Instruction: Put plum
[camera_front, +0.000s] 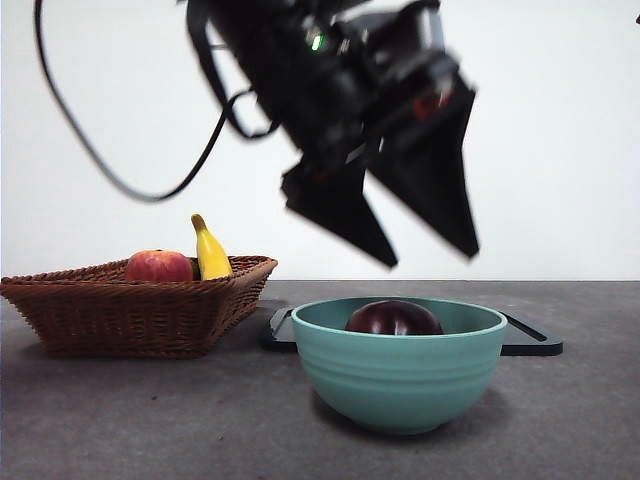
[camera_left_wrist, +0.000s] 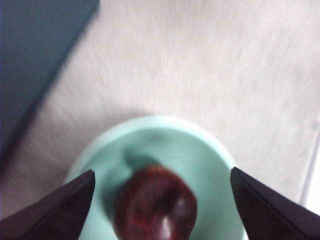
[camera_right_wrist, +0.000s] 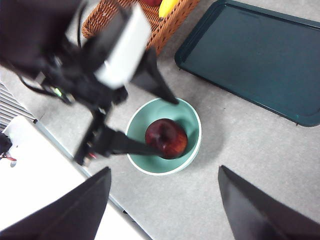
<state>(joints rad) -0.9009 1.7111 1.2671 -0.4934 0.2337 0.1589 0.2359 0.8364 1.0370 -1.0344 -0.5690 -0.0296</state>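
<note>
The plum (camera_front: 393, 318) lies in the bowl (camera_front: 400, 375) below the open left claw (camera_front: 432, 253).

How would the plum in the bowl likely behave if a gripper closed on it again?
The plum is round and glossy, so it may slip between jaws. Loose in the green bowl, it would probably roll if nudged. The open left gripper hangs above it, so nothing steadies it.

Teal bowl (camera_front: 400, 375), wicker basket (camera_front: 130, 310), dark tray (camera_right_wrist: 260, 60).
</note>
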